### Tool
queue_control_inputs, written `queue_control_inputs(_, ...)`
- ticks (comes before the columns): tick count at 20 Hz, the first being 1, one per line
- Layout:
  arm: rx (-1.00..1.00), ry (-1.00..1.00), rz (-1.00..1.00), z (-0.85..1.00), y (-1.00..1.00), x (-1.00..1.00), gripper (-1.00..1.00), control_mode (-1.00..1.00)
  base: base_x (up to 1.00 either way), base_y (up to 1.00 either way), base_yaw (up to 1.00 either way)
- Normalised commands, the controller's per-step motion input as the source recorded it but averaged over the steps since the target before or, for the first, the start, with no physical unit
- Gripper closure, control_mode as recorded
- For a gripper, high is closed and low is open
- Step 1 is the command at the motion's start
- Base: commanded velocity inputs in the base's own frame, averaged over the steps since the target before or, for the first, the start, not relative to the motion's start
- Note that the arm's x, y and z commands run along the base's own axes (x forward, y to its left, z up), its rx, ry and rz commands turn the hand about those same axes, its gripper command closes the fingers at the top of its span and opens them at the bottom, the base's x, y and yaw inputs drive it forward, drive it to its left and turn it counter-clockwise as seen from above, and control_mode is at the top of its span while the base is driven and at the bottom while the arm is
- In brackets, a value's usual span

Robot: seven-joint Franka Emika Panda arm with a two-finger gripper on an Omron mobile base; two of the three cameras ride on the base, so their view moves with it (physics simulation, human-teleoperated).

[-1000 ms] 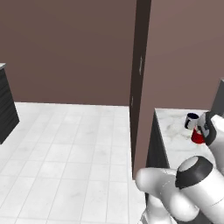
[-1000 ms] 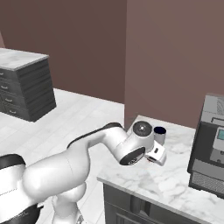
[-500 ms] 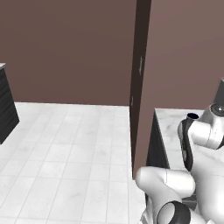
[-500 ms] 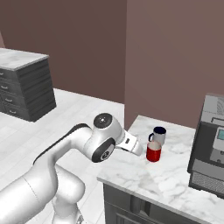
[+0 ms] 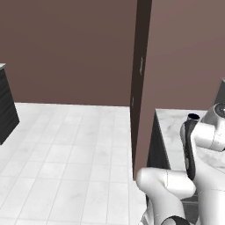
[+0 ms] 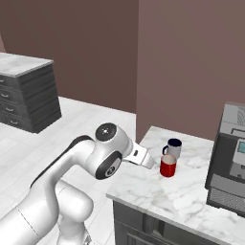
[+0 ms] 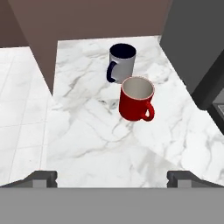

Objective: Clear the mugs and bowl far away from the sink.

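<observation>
Firstly, left base view, white-grey mug (image 5: 193,117) barely visible behind arm on marble counter (image 5: 171,132), right base view, red mug (image 6: 168,165) just beside it near grey appliance (image 6: 228,158), hand view, gripper (image 7: 112,177) wide open, empty, set back from both upright mugs.

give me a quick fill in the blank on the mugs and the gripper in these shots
1. Both mugs stand upright on the ____ marble counter.
2. The red mug has a ____ inside.
3. The white-grey mug has a handle coloured dark ____.
4. The gripper is ____, with nothing between its fingertips.

Missing words: white; white; navy; open
</observation>
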Motion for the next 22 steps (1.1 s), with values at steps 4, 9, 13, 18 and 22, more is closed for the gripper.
queue_control_inputs(4, 0.00, 0.00, 0.00, 0.00, 0.01, 0.00, -1.00, 1.00, 0.00, 0.01, 0.00)
queue_control_inputs(9, 0.00, 0.00, 0.00, 0.00, 0.00, 0.00, -1.00, 1.00, -0.40, 0.05, 0.00)
queue_control_inputs(13, 0.00, 0.00, 0.00, 0.00, 0.00, 0.00, -1.00, 1.00, -0.62, 0.27, 0.00)
queue_control_inputs(18, 0.00, 0.00, 0.00, 0.00, 0.00, 0.00, -1.00, 1.00, -0.52, 0.48, 0.00)
queue_control_inputs(22, 0.00, 0.00, 0.00, 0.00, 0.00, 0.00, -1.00, 1.00, 0.07, 0.87, 0.00)
